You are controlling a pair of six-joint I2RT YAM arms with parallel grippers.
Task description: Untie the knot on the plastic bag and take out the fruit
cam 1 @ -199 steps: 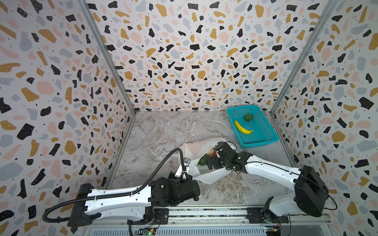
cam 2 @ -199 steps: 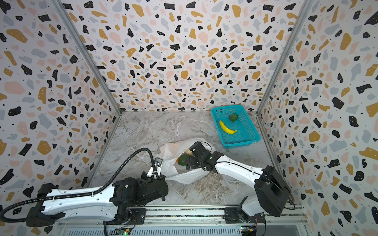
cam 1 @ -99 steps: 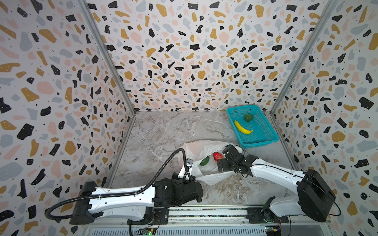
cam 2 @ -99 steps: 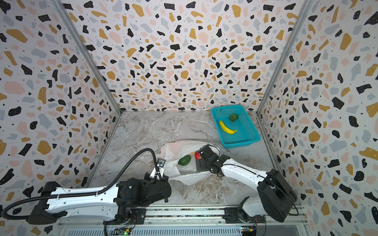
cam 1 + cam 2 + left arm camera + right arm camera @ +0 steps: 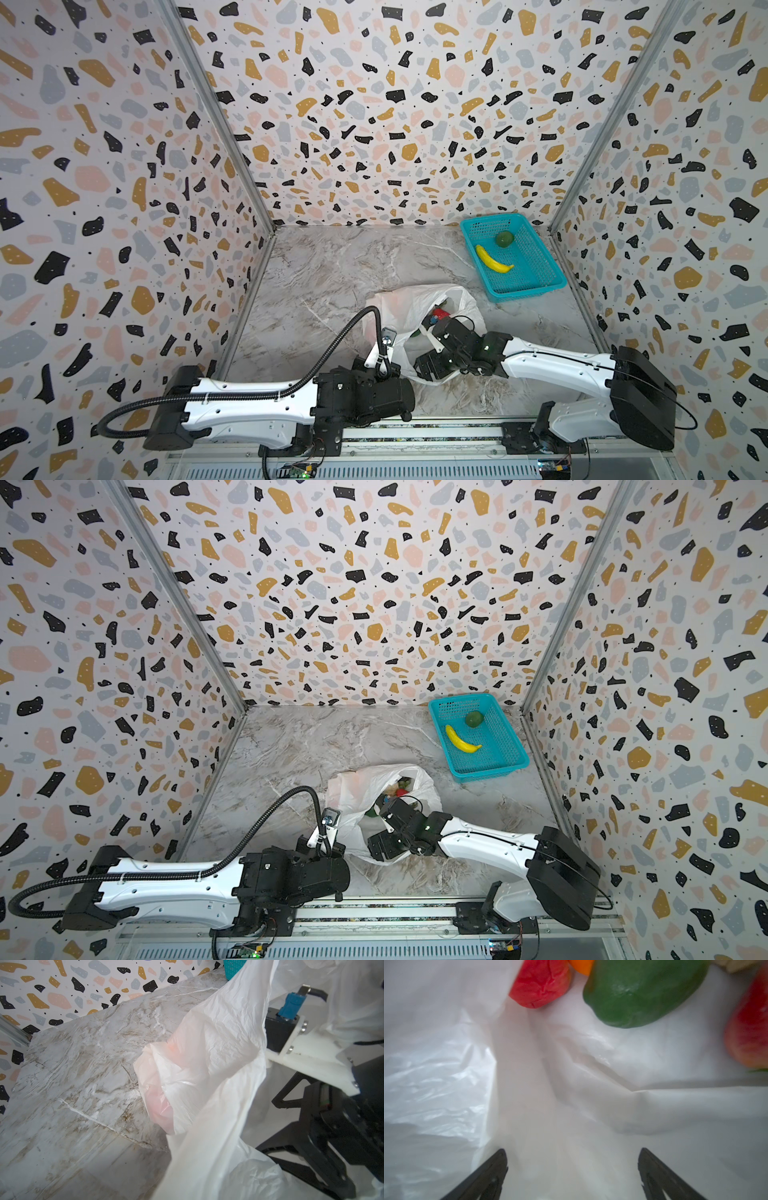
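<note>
The white plastic bag (image 5: 399,307) lies open at the table's middle front in both top views, and no knot shows on it. My left gripper (image 5: 392,365) is shut on the plastic bag's near edge. In the left wrist view a taut sheet of the bag (image 5: 207,1126) hides its jaws. My right gripper (image 5: 573,1151) is open, with only the bag's film between its fingers. It reaches into the bag's mouth (image 5: 386,812). Fruit lies ahead of it: a red piece (image 5: 542,982), a dark green oval (image 5: 643,991), an orange (image 5: 581,966) and a red-pink piece (image 5: 749,1028).
A teal basket (image 5: 540,286) stands at the back right and holds a yellow banana (image 5: 492,259) and a round green ball (image 5: 504,238). Patterned walls close in the marble table on three sides. Both arms lie low along the front rail.
My right gripper has drawn back toward the table's front and dropped lower in the bag's mouth. The left arm has crept slightly right, still holding the bag's edge.
</note>
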